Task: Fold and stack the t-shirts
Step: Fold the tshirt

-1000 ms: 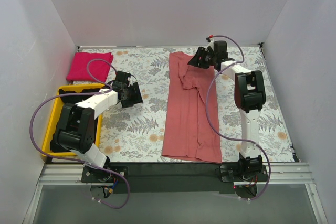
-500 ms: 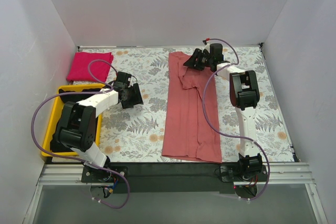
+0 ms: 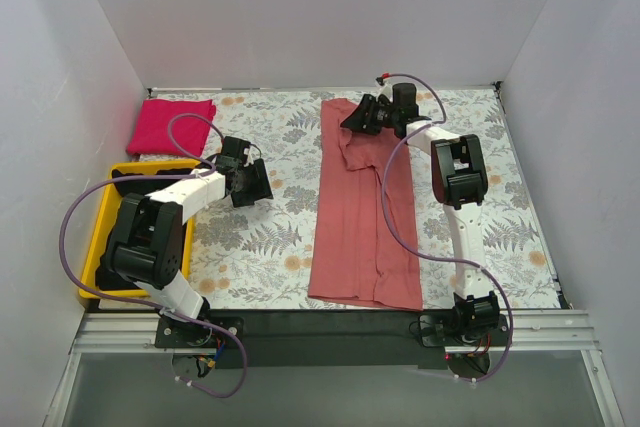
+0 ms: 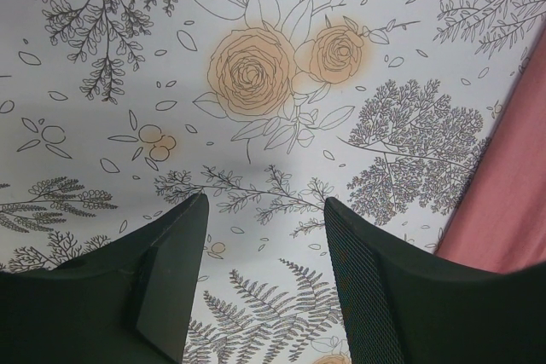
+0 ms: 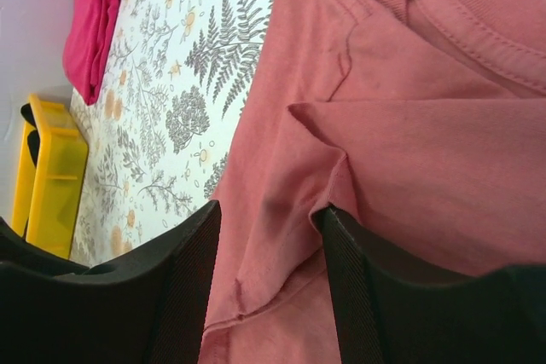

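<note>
Right gripper (image 5: 266, 215): spread, empty, over collar end of dusty salmon-red cotton t-shirt (image 3: 352, 227)
Left gripper (image 4: 264, 206): spread, empty
Grip: best to pinch both folded layers

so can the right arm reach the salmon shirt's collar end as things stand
Probably yes: the right gripper hangs open right over the collar end of the salmon shirt, nothing in between.

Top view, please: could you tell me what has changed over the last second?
The right hand moved left along the far edge and came over the far end of the salmon shirt. Its fingers are open and nothing is gripped. The left hand stayed open above the tablecloth. The salmon shirt, the folded pink shirt and the yellow bin lie as before.
</note>
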Controlling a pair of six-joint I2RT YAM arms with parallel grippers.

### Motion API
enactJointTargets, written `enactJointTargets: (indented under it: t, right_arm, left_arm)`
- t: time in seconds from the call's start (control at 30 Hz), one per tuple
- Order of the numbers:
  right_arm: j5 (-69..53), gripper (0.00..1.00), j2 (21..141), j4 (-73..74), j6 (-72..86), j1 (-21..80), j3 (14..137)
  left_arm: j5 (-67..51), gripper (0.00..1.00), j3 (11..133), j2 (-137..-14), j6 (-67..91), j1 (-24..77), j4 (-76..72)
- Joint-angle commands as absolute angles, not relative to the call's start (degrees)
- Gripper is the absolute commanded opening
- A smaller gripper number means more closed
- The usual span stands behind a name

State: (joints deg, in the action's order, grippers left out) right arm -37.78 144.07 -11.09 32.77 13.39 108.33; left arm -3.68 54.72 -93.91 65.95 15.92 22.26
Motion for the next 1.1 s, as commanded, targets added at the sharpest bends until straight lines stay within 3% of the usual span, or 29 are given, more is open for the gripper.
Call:
enactJointTargets:
  t: [0.0,0.7,0.93,1.07]
  right_arm:
    - [-41.04,0.57,144.14,-13.36,31.56,14.76,111.0]
    - [-40.43,0.59,139.22,-12.92,26.63,23.47,110.83]
    - [-39.47,0.6,132.64,-11.69,23.74,23.56,106.36]
    - [-32.63,0.6,126.31,-10.2,20.31,22.42,98.81]
  left_arm:
    - [-3.96,0.56,55.72,-92.73,65.21,16.0,22.06]
    - [-3.87,0.56,55.46,-92.29,65.13,16.08,21.97]
    - [-3.87,0.56,55.46,-92.29,65.13,16.0,21.97]
    - [-4.04,0.56,55.55,-91.93,65.13,16.0,21.8]
